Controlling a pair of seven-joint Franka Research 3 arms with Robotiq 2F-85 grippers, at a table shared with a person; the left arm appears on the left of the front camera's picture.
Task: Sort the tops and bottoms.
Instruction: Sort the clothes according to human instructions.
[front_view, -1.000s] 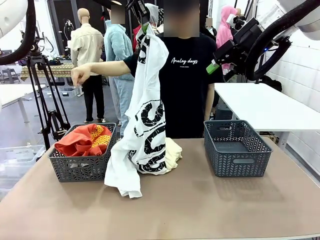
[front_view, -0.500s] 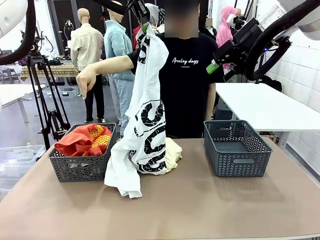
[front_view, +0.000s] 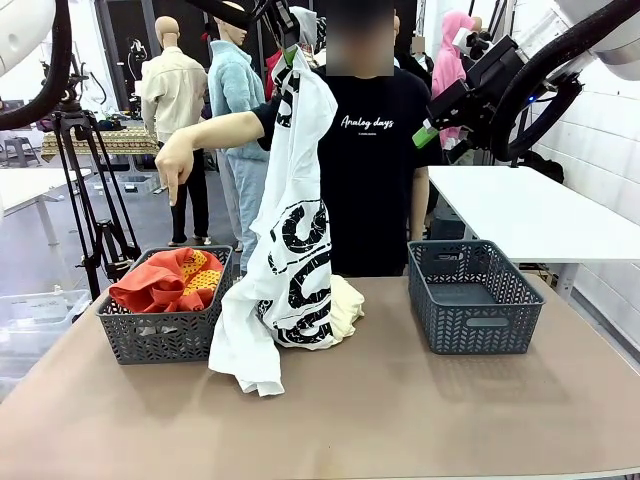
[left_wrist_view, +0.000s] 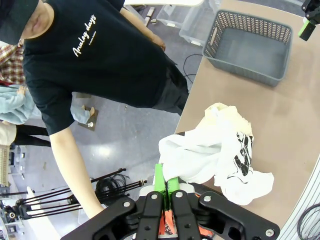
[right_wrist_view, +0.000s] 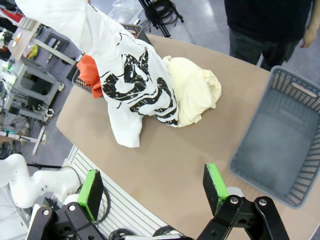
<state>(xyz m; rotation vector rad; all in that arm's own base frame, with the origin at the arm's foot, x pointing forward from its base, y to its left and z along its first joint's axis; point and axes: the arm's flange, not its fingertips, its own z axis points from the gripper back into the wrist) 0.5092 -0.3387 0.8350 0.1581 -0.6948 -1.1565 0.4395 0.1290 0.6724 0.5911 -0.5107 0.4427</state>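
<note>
At the left, a dark grey perforated plastic basket (front_view: 150, 340) holds a crumpled red-orange T-shirt (front_view: 160, 282) with a yellow-black graphic. Above it the person's hand (front_view: 175, 160) points one finger downward — grasping nothing. Just to the right, the left gripper (left_wrist_view: 166, 181), its jaws pressed together on cloth, hangs a white T-shirt with black lettering (front_view: 292, 250) from high up. The shirt's lower end trails on the brown table (front_view: 400, 420), against a cream garment (front_view: 347, 303). Farther right stands a second grey basket (front_view: 480, 330). The right gripper (right_wrist_view: 152, 186) hovers high above the table — jaws spread wide, holding nothing.
</note>
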